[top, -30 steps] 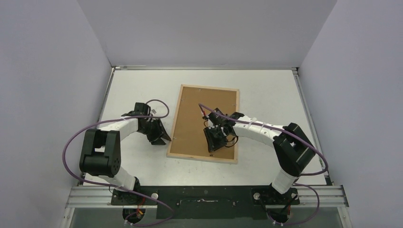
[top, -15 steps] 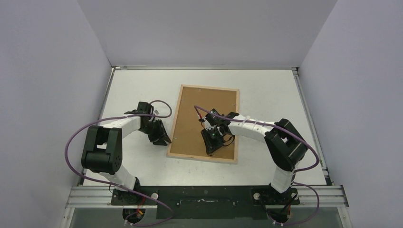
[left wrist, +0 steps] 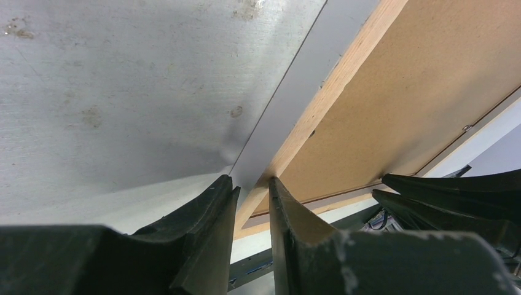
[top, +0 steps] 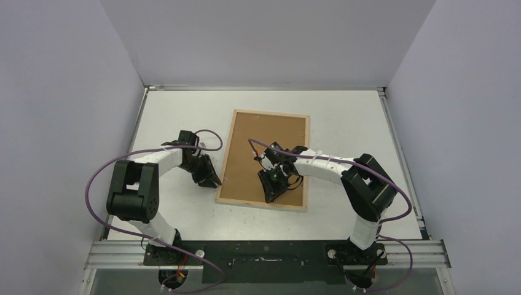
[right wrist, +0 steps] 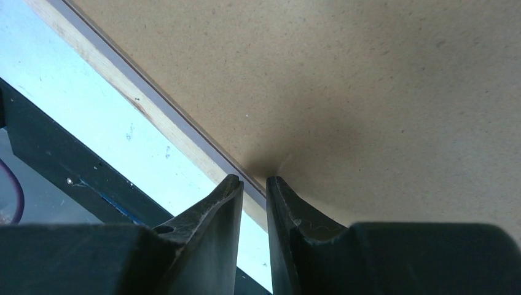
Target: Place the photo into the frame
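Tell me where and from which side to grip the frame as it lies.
Probably the thin left long rail of the frame, approached low from the left: it lies flat, back up, the backing board filling its middle, so only the outer edge offers a hold.

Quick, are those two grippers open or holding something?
Left gripper: nearly closed at the frame edge; grip cannot be told.
Right gripper: nearly closed by the backing board; grip cannot be told.

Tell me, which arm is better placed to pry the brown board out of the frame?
Probably the right. The right pincer is at the seam between board and frame, near side; the left pincer sits at the frame's outer left edge.
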Controlling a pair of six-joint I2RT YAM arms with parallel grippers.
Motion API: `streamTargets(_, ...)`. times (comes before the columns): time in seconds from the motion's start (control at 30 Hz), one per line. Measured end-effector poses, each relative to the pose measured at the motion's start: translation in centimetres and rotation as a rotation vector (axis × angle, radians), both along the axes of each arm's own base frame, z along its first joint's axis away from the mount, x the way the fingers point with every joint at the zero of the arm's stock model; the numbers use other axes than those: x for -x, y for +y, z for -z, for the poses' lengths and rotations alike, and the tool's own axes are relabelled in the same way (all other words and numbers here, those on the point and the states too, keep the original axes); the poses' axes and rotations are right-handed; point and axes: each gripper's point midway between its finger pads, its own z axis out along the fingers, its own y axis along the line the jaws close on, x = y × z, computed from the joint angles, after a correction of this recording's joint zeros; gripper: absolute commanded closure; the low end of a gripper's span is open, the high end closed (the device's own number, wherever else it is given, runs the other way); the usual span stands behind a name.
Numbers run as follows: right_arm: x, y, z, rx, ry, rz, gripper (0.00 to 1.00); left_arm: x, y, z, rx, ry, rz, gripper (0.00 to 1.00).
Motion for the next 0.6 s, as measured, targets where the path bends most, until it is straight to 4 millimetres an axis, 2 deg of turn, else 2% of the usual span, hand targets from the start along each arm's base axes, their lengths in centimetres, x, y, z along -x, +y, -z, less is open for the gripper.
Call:
streamTargets(0.3, 0.53, -0.07, -0.05, -0.008, 0.03, -0.005, 0.75, -0.02, -0.05, -0.01, 0.003, 0.003, -0.001, 0.76)
streamTargets(0.6, 0.24, -0.33, -0.06, -0.012, 0.042, 0.017, 0.74, -0.02, -0.08, -0.01, 0.005, 0.007, -0.007, 0.76)
